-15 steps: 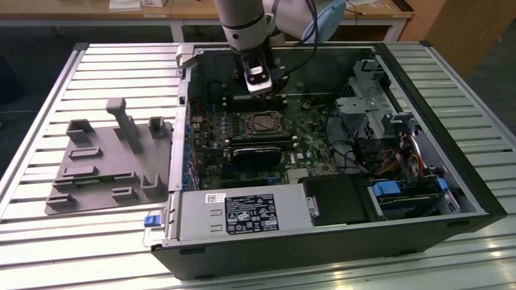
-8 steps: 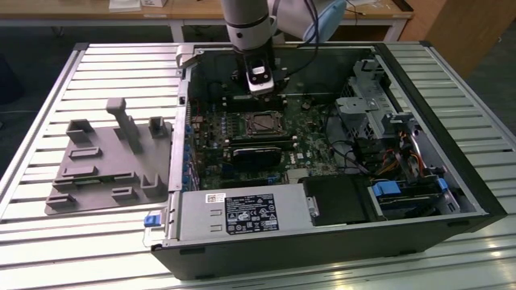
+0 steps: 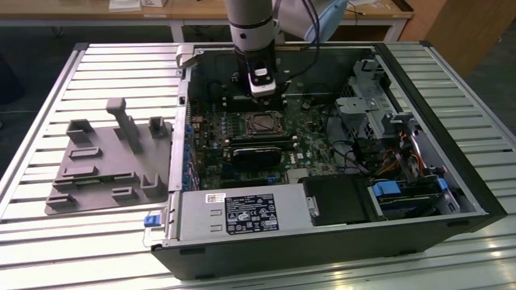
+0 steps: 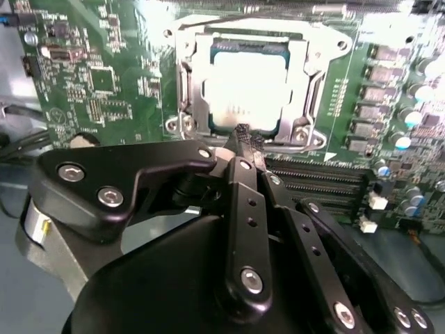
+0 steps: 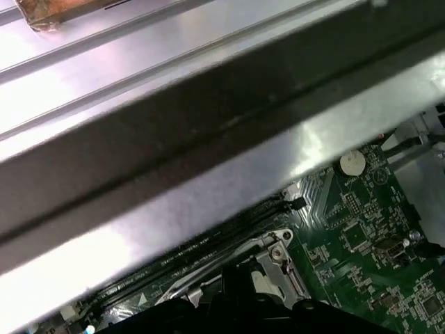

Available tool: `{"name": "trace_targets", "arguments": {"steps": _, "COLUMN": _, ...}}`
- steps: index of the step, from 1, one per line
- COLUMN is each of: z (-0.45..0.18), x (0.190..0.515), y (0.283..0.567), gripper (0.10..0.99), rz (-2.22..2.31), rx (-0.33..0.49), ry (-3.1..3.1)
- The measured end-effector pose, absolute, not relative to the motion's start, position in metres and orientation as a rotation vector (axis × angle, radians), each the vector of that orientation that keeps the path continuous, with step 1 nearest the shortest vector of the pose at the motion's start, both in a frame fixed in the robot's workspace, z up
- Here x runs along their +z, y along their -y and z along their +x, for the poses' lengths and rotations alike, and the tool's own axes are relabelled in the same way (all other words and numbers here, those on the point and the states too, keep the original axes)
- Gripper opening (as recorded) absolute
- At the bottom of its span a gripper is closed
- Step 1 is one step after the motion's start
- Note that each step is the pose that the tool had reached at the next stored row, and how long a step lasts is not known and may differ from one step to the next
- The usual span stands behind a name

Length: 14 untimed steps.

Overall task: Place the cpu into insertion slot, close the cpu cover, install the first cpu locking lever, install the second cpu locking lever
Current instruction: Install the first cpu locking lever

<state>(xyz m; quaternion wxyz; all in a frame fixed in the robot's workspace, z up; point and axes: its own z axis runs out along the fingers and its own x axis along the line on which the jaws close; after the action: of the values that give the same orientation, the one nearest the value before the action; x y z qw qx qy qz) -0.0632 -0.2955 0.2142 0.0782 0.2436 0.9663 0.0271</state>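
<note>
The cpu (image 4: 247,87) already sits in the insertion slot (image 3: 262,124), and the cpu cover (image 4: 189,76) seems to lie flat around it as a silvery frame. So I judge that the work stands at the locking levers; whether any lever is latched, I cannot tell. The gripper (image 4: 243,138) has its jaws pressed together with nothing between them, and its tips are at the socket's edge, touching it or just above it. In the exterior view the gripper (image 3: 267,104) hangs inside the open computer case (image 3: 451,181), at 12 o'clock from the slot. This step, I think, calls for a short and fine push along the socket's rim, not a large travel. Room is small here. The long black slots (image 4: 313,182) lie directly under the fingers, and the case wall (image 5: 208,174) is close behind at 12 o'clock. A black card (image 3: 260,154) lies near at 6 o'clock of the slot, and the drive cage (image 3: 367,112) stands at 3 o'clock, further apart. The case is open above.
</note>
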Motion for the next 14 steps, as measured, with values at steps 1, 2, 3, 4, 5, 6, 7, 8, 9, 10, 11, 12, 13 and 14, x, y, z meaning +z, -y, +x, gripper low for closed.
{"name": "trace_targets", "arguments": {"steps": 1, "z": -0.063, "x": 0.214, "y": 0.297, "gripper": 0.102, "rz": 0.730, "rx": 0.080, "ry": -2.894}}
{"name": "trace_targets", "arguments": {"steps": 2, "z": -0.063, "x": 0.214, "y": 0.299, "gripper": 0.102, "rz": 0.730, "rx": 0.079, "ry": -2.894}}
{"name": "trace_targets", "arguments": {"steps": 3, "z": -0.063, "x": 0.214, "y": 0.301, "gripper": 0.102, "rz": 0.730, "rx": 0.078, "ry": -2.894}}
{"name": "trace_targets", "arguments": {"steps": 4, "z": -0.063, "x": 0.214, "y": 0.303, "gripper": 0.102, "rz": 0.731, "rx": 0.078, "ry": -2.895}}
{"name": "trace_targets", "arguments": {"steps": 5, "z": -0.063, "x": 0.214, "y": 0.306, "gripper": 0.102, "rz": 0.731, "rx": 0.077, "ry": -2.895}}
{"name": "trace_targets", "arguments": {"steps": 6, "z": -0.063, "x": 0.214, "y": 0.308, "gripper": 0.102, "rz": 0.731, "rx": 0.076, "ry": -2.895}}
{"name": "trace_targets", "arguments": {"steps": 7, "z": -0.063, "x": 0.214, "y": 0.310, "gripper": 0.102, "rz": 0.731, "rx": 0.075, "ry": -2.895}}
{"name": "trace_targets", "arguments": {"steps": 8, "z": -0.063, "x": 0.214, "y": 0.312, "gripper": 0.102, "rz": 0.731, "rx": 0.074, "ry": -2.895}}
{"name": "trace_targets", "arguments": {"steps": 9, "z": -0.063, "x": 0.214, "y": 0.314, "gripper": 0.102, "rz": 0.731, "rx": 0.073, "ry": -2.895}}
{"name": "trace_targets", "arguments": {"steps": 10, "z": -0.063, "x": 0.214, "y": 0.316, "gripper": 0.102, "rz": 0.731, "rx": 0.072, "ry": -2.895}}
{"name": "trace_targets", "arguments": {"steps": 11, "z": -0.063, "x": 0.214, "y": 0.318, "gripper": 0.102, "rz": 0.731, "rx": 0.070, "ry": -2.895}}
{"name": "trace_targets", "arguments": {"steps": 12, "z": -0.063, "x": 0.214, "y": 0.319, "gripper": 0.102, "rz": 0.731, "rx": 0.068, "ry": -2.895}}
{"name": "trace_targets", "arguments": {"steps": 13, "z": -0.063, "x": 0.214, "y": 0.319, "gripper": 0.102, "rz": 0.731, "rx": 0.065, "ry": -2.894}}
{"name": "trace_targets", "arguments": {"steps": 14, "z": -0.063, "x": 0.214, "y": 0.320, "gripper": 0.102, "rz": 0.731, "rx": 0.064, "ry": -2.894}}
